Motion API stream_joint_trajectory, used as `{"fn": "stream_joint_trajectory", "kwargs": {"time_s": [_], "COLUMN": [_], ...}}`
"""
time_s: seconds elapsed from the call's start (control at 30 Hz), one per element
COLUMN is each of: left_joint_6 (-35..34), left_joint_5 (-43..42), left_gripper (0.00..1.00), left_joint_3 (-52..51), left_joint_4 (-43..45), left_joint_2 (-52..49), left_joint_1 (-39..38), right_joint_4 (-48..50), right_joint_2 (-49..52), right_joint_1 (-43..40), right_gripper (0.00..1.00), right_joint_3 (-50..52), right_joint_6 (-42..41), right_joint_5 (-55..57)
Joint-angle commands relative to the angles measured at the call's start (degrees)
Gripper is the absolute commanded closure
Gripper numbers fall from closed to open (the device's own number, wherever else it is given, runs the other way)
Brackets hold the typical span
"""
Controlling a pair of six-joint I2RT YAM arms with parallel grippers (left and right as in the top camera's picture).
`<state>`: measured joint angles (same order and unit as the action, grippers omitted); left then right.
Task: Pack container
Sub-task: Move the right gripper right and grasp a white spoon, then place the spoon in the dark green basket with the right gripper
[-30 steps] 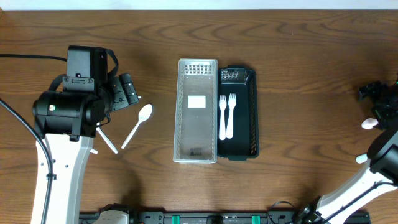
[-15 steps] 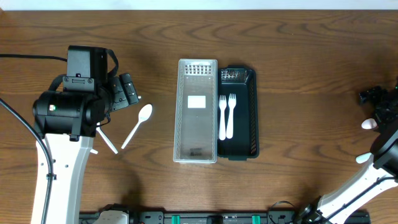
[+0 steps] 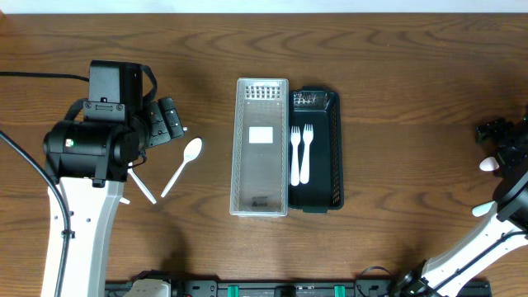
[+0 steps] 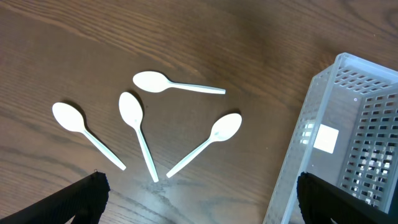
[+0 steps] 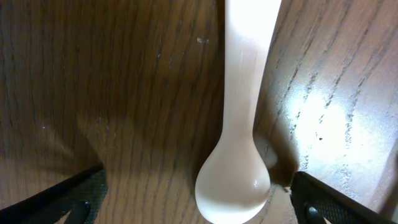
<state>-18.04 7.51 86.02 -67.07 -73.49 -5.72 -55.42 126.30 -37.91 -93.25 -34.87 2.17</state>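
Note:
A clear mesh container stands at mid-table, and a black container holding two white forks touches its right side. In the left wrist view, several white plastic spoons lie fanned on the wood left of the clear container. My left gripper hovers open above them with nothing between its fingers. At the far right edge my right gripper is low over the table and open. Another white spoon lies between its fingers, its bowl close to the right fingertip.
In the overhead view the left arm covers most of the spoon pile. One spoon and a handle show beside it. The right spoon lies near the table's right edge.
My right gripper has shifted slightly toward the bottom of the overhead view, staying over its spoon. The left arm and the containers have not moved.

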Motion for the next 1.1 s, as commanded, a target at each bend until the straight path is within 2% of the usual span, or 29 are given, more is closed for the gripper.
{"fn": "stream_joint_trajectory", "kwargs": {"time_s": [0.0, 0.2, 0.27, 0.4, 0.53, 0.67, 0.73, 0.93, 1.07], "left_joint_6": [-0.31, -0.31, -0.31, -0.31, -0.31, -0.31, -0.28, -0.28, -0.26], "left_joint_5": [0.66, 0.66, 0.66, 0.66, 0.66, 0.66, 0.66, 0.66, 0.68], "left_gripper": [0.02, 0.02, 0.02, 0.02, 0.02, 0.02, 0.02, 0.02, 0.02], "left_joint_3": [-0.20, -0.20, -0.20, -0.20, -0.20, -0.20, -0.20, -0.20, -0.20], "left_joint_4": [-0.15, -0.17, -0.15, -0.15, -0.17, -0.17, -0.15, -0.15, -0.15], "left_joint_2": [-0.28, -0.28, -0.28, -0.28, -0.28, -0.28, -0.28, -0.28, -0.28], "left_joint_1": [0.28, 0.28, 0.28, 0.28, 0.28, 0.28, 0.28, 0.28, 0.28], "right_joint_4": [-0.17, -1.05, -1.16, -1.20, -1.77, -1.79, -2.01, -2.23, -1.84], "right_joint_2": [1.33, 1.33, 1.33, 1.33, 1.33, 1.33, 1.25, -1.51, -7.30], "right_joint_1": [-0.44, -0.42, -0.37, -0.37, -0.37, -0.09, 0.37, 4.26, 10.64], "right_gripper": [0.10, 0.56, 0.66, 0.74, 0.86, 0.88, 0.98, 0.98, 0.99], "right_joint_3": [0.42, 0.42, 0.42, 0.42, 0.42, 0.42, 0.42, 0.42, 0.42], "right_joint_6": [0.90, 0.87, 0.87, 1.14, 1.27, 6.54, 7.13, 8.22, 10.38], "right_joint_5": [1.03, 1.01, 1.01, 0.96, 0.74, -4.00, -4.11, -3.91, -3.93]}}
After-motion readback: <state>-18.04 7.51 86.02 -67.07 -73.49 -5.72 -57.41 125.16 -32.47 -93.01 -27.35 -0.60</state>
